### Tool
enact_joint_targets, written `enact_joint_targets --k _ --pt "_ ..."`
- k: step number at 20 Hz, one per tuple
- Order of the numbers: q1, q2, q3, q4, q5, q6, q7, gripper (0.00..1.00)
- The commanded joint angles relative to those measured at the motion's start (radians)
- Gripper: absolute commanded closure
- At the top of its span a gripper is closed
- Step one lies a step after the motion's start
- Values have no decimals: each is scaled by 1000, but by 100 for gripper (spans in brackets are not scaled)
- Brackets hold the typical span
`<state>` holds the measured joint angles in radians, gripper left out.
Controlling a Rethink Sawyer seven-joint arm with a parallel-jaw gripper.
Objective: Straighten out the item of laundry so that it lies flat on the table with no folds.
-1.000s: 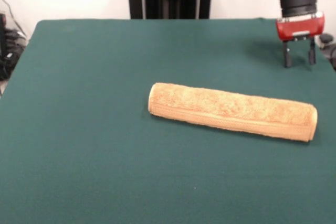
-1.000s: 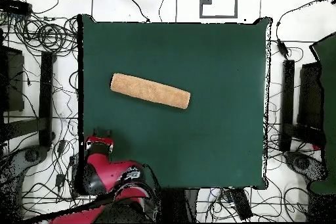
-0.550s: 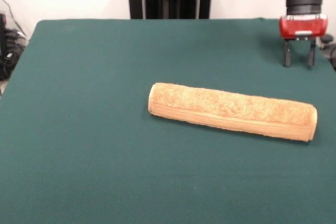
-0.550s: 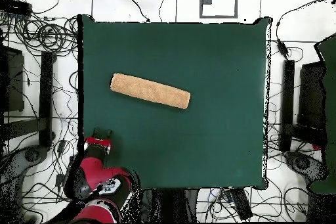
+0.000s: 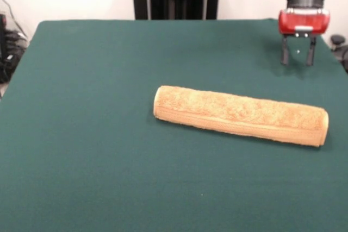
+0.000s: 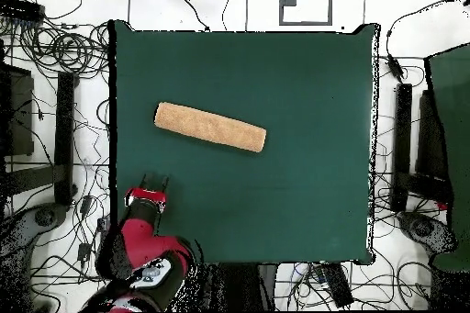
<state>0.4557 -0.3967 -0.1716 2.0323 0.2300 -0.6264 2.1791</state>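
Front view: the towel lies near the middle of the table, folded over into a long narrow bar.
Gripper: the gripper hangs above the table beyond the towel's end, clear of it, fingers spread and empty.
Progress: nothing is unfolded yet; by my judgement the whole task remains.
Overhead view: shows the full table outline, the towel slanted on it, and the gripper just inside the table's edge.
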Motion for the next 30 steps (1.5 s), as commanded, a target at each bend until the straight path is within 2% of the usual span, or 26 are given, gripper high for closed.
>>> enact_joint_targets --k 1,7,10,17,23,26,30 --pt "1 -86 -99 43 -26 5 66 0" --pt "-52 4 -126 14 -73 -116 117 0" --pt "-62 27 -125 -6 -82 -125 121 0" --pt "-215 227 -2 -231 -277 -198 116 0" --pt "-252 281 26 -333 -385 -174 82 0" --pt "-246 284 18 -340 -383 -175 82 0" --pt "-236 293 12 -323 -334 -215 107 0"
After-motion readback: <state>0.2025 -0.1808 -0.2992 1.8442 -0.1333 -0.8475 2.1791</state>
